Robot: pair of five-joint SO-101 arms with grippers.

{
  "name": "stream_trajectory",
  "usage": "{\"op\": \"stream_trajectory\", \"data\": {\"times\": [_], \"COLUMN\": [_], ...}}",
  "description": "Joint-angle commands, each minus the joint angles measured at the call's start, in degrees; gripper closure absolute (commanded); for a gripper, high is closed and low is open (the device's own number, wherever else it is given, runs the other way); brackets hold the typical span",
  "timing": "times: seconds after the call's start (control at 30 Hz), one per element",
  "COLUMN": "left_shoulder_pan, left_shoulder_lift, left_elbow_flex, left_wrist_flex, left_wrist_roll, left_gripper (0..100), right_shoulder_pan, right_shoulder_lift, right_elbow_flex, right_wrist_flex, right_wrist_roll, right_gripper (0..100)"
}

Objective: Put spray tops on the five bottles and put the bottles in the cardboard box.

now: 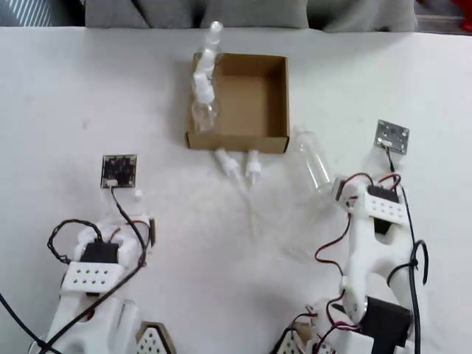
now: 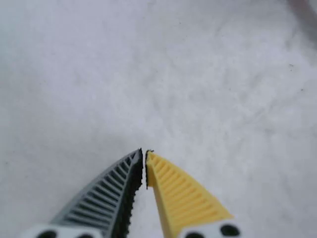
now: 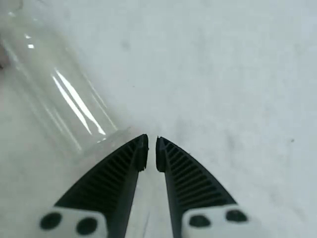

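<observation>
The cardboard box [image 1: 274, 99] lies open at the table's far middle. Clear bottles with white spray tops [image 1: 204, 82] lean along its left wall, one poking past the far edge. Two loose spray tops [image 1: 225, 161] [image 1: 253, 165] lie just in front of the box, their thin tubes trailing toward me. An uncapped clear bottle [image 1: 313, 159] [image 3: 59, 96] lies on its side to the right of the box. My right gripper [image 3: 151, 145] is shut and empty, right beside that bottle's end. My left gripper [image 2: 145, 154] is shut over bare table at the near left.
A small dark board [image 1: 119, 170] lies ahead of the left arm [image 1: 99, 258], and a grey board [image 1: 391, 136] ahead of the right arm [image 1: 369, 236]. Red and black cables loop around both arms. A tiny white piece [image 1: 138, 194] lies near the dark board.
</observation>
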Motion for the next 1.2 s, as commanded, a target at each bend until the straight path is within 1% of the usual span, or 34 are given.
{"op": "stream_trajectory", "data": {"times": [0.0, 0.23, 0.4, 0.5, 0.63, 0.77, 0.87, 1.0, 1.17], "left_shoulder_pan": [-0.3, -0.3, -0.3, -0.3, -0.3, -0.3, -0.3, -0.3, -0.3], "left_shoulder_lift": [-2.1, -2.1, -2.1, -2.1, -2.1, -2.1, -2.1, -2.1, -2.1], "left_elbow_flex": [-0.1, -0.1, -0.1, -0.1, -0.1, -0.1, -0.1, -0.1, -0.1], "left_wrist_flex": [-1.2, -1.2, -1.2, -1.2, -1.2, -1.2, -1.2, -1.2, -1.2], "left_wrist_roll": [-0.4, -0.4, -0.4, -0.4, -0.4, -0.4, -0.4, -0.4, -0.4], "left_gripper": [97, 97, 97, 97, 97, 97, 97, 97, 98], "right_shoulder_pan": [-3.7, -7.9, -8.8, -8.4, -8.9, -11.3, -13.9, -13.4, -13.2], "right_shoulder_lift": [-0.3, -0.4, -1.8, -6.6, -16.7, -27.4, -33.0, -33.9, -33.9], "right_elbow_flex": [-3.0, -2.9, -3.0, -3.0, -3.0, -3.0, -2.5, -0.9, 3.2], "right_wrist_flex": [1.5, 3.7, 6.4, 8.8, 15.0, 22.4, 27.6, 29.4, 29.1], "right_wrist_roll": [-0.7, -0.5, -0.6, -0.4, -0.3, -0.3, -0.6, -0.6, -0.3], "right_gripper": [98.1, 98.2, 98.2, 98.2, 98.1, 98.0, 93.5, 85.2, 84.3]}}
